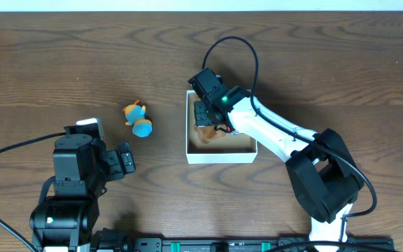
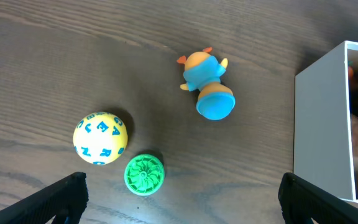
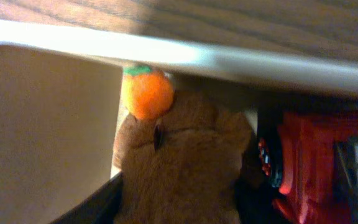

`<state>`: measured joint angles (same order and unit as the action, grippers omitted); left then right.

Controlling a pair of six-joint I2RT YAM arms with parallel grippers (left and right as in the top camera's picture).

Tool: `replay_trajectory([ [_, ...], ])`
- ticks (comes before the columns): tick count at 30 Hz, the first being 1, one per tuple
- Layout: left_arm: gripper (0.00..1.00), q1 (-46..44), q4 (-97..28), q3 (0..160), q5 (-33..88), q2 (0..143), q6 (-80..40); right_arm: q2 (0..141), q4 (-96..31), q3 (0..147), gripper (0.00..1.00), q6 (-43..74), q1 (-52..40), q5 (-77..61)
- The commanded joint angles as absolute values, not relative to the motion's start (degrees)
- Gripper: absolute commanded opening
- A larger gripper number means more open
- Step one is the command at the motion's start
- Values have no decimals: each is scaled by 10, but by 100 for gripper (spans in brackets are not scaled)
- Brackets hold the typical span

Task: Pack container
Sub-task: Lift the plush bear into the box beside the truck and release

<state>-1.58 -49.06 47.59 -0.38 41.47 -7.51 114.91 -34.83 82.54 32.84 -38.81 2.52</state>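
Note:
The container (image 1: 222,158) is a shallow white-walled box with a brown inside, at the table's middle. It also shows in the left wrist view (image 2: 322,124) and the right wrist view (image 3: 229,59). My right gripper (image 1: 205,114) is down inside it. Its fingers (image 3: 179,208) are opening on either side of a brown plush toy (image 3: 185,155) with an orange ball (image 3: 146,93) at its top. A red toy truck (image 3: 316,168) lies beside the plush in the box. My left gripper (image 1: 126,159) (image 2: 182,190) is open and empty, left of the box.
A blue and orange toy figure (image 1: 138,120) (image 2: 207,84) lies on the table left of the box. A yellow ball with blue letters (image 2: 100,138) and a green disc (image 2: 144,175) lie close to my left gripper.

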Motion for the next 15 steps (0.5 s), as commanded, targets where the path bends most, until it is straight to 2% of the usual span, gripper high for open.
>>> replay_trajectory([
  [1, 98, -13, -491, 486, -4, 415, -78, 1159, -332, 834, 62, 322, -384, 20],
  [2, 98, -13, -491, 486, -4, 415, -78, 1159, -327, 834, 69, 321, -384, 13],
  [4, 98, -13, -491, 486, -4, 415, -78, 1159, -323, 834, 72, 321, -384, 10],
  [15, 98, -13, -490, 486, -4, 415, -78, 1143, -320, 836, 72, 321, -384, 15],
])
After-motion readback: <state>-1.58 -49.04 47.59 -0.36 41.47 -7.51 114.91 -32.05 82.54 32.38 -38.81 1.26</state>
